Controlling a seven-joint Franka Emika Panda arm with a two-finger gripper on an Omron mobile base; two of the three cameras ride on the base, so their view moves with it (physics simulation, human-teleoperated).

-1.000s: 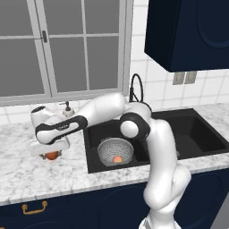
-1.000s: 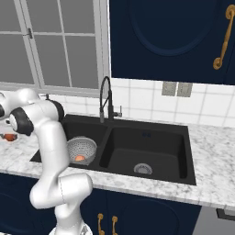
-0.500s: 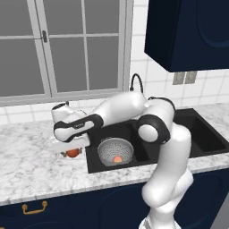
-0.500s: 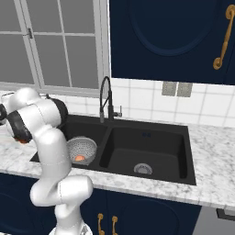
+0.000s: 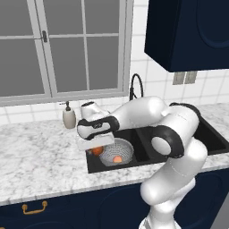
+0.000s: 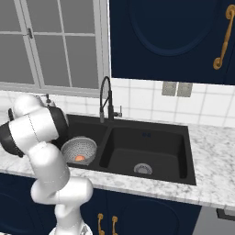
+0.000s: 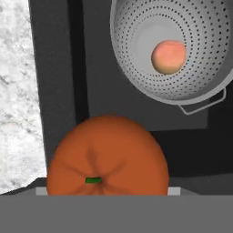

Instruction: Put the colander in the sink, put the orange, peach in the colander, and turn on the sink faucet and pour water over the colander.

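My gripper (image 5: 95,147) is shut on the orange (image 5: 98,151), a deep red-orange ball held over the left edge of the black sink (image 6: 151,142). In the hand view the orange (image 7: 107,157) looms large at the bottom and hides the fingertips. The grey perforated colander (image 5: 120,150) sits in the left basin just right of the gripper, with the pale peach (image 5: 117,159) lying in its bottom. The same colander (image 7: 182,50) and peach (image 7: 168,57) appear at the hand view's upper right. The black gooseneck faucet (image 6: 105,98) stands behind the basins, and no water runs.
A beige soap dispenser (image 5: 69,117) stands on the marble counter (image 5: 40,161) left of the sink, under the window. The right basin has a silver drain (image 6: 142,169). Dark blue cabinets hang above right.
The arm has swung to the right, carrying the orange from above the counter to the sink's left edge beside the colander. Colander and peach stayed put.
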